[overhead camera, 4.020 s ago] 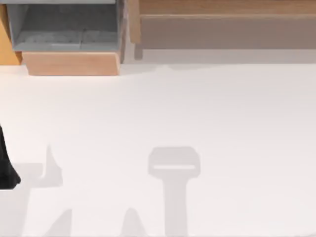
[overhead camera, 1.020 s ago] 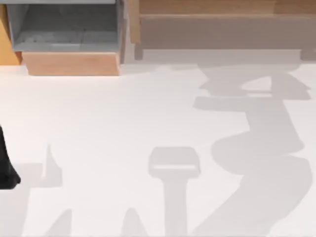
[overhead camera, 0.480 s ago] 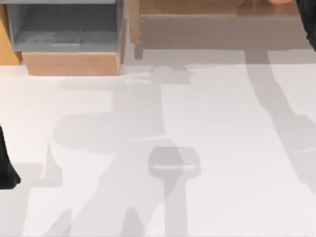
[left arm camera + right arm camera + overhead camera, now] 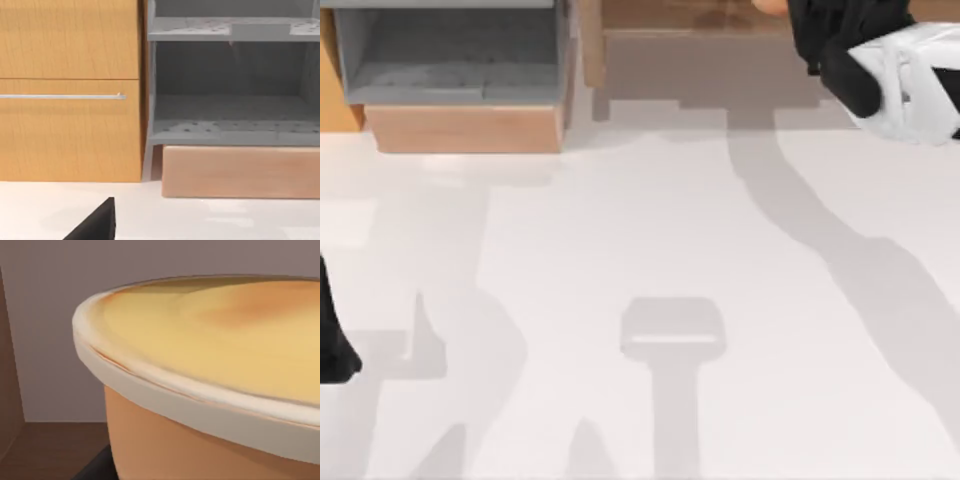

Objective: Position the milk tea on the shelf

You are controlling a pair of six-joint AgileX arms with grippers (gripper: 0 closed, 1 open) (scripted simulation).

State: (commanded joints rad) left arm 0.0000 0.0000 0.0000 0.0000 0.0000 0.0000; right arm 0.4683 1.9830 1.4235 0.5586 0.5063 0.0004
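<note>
Your right arm (image 4: 910,80) reaches over the far right of the table (image 4: 640,260), its dark end at the front of the shelf (image 4: 720,65). A small peach patch of the milk tea (image 4: 772,6) shows at the top edge there, over the shelf's wooden board. From the right wrist you see the cup (image 4: 200,390) very close: orange body, cream rim, tan lid, with brown wood and a grey-brown wall behind it. You cannot tell how the right gripper's fingers stand, nor whether the cup rests on the wood. Your left arm (image 4: 332,340) sits parked at the left edge. The grey-lined box (image 4: 450,60) holds nothing on its compartments.
</note>
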